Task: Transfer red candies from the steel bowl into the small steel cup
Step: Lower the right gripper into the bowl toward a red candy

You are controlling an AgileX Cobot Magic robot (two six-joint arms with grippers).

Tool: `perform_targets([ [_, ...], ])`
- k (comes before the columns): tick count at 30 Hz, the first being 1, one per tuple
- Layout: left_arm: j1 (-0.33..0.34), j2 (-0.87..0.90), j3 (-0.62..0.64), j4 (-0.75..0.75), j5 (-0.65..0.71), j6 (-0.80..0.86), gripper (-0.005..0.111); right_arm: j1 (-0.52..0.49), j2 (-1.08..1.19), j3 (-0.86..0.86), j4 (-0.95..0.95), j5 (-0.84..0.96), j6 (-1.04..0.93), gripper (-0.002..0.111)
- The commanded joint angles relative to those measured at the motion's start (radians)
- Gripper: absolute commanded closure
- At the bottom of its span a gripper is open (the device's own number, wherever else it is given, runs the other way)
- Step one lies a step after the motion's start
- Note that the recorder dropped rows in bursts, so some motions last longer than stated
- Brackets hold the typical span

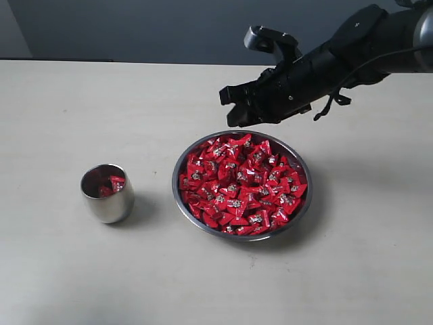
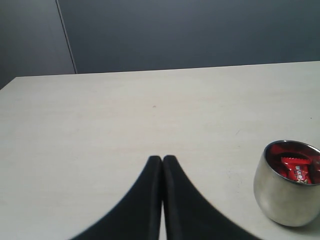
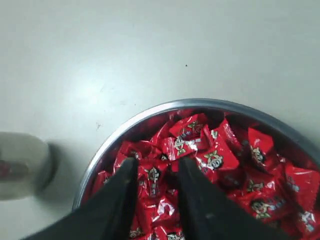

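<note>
Presently the right gripper (image 1: 231,108) hangs in the air above the far rim of the steel bowl (image 1: 174,184), on the end of a black arm (image 1: 352,47) that reaches in from the upper right of the exterior view. Its right wrist view shows the two black fingers (image 3: 131,175) parted with a clear gap. Nothing is pinched between them, and the wrappers seen through the gap lie in the bowl below.

The steel bowl sits on the pale counter (image 1: 67,271), a little right of the middle, and is heaped with red candies (image 1: 240,186) that cover its floor from rim to rim. Their shiny wrappers carry small silvery-white marks.

The small steel cup (image 1: 107,196) stands upright on the counter to the left of the bowl, near it but not touching. A few red candies lie inside it, one with its printed face turned up in the left wrist view. In the right wrist view the cup is only a blur at the picture's edge.

The left gripper (image 2: 162,161) is closed, its two dark fingers pressed together along their length and holding nothing. It is well above bare counter, with the cup off to one side of it.
</note>
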Motion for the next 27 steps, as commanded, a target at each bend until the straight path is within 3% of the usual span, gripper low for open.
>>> perform_targets([
  [1,0.001,-0.004,0.004,-0.003,-0.002,-0.002,0.106,-0.003,0.045,-0.023,0.009,-0.007,0.063,0.057],
  [10,0.001,-0.004,0.004,-0.003,-0.002,-0.002,0.106,-0.003,0.078,-0.023,-0.003,-0.092,0.105,0.072],
  [27,0.001,-0.004,0.004,-0.003,-0.002,-0.002,0.106,-0.007,0.130,-0.021,-0.078,-0.119,0.193,0.073],
])
